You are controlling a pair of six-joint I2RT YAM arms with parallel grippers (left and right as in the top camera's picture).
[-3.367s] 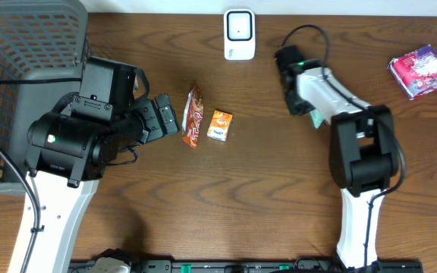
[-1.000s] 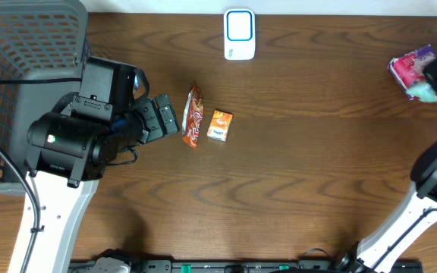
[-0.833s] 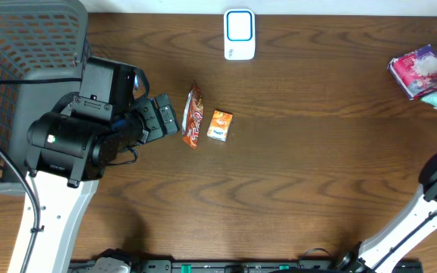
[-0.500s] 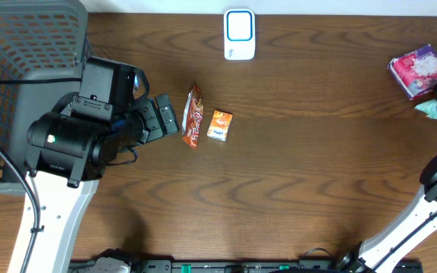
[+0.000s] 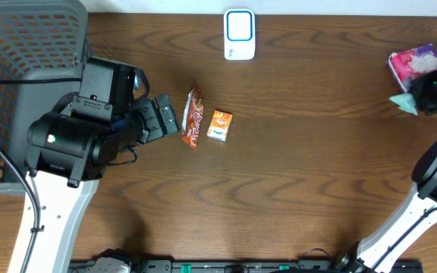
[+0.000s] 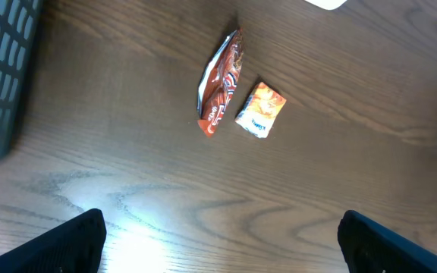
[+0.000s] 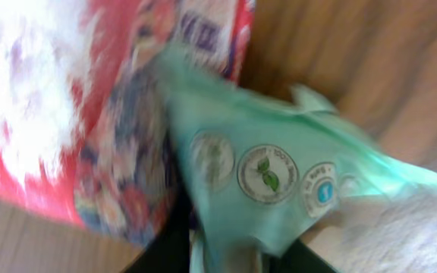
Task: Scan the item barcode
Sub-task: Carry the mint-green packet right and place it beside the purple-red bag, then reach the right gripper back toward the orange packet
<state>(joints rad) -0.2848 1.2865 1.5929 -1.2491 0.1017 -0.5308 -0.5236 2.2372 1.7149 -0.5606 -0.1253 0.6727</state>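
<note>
The left gripper (image 6: 218,246) stands wide open above the brown wooden table (image 5: 294,174), with nothing between its two fingers (in the left wrist view they show only in the lower corners). Near it, toward the middle of the table, lie a long orange-red foil snack packet (image 5: 193,115) and a small orange carton (image 5: 219,125), close together but not touching. A grey plastic mesh basket (image 5: 21,45) stands behind the left arm. The white flat barcode scanner (image 5: 239,34) lies at the far edge, about in the middle.

The mint-green plastic packet (image 5: 403,102) is at the right end of the table, well apart from the scanner, at the tip of the right gripper (image 5: 423,94). In the right wrist view it lies against a pink and white soft pack (image 5: 414,62). This view is blurred, so I cannot tell whether the right gripper pinches the packet or stands loose around it.
</note>
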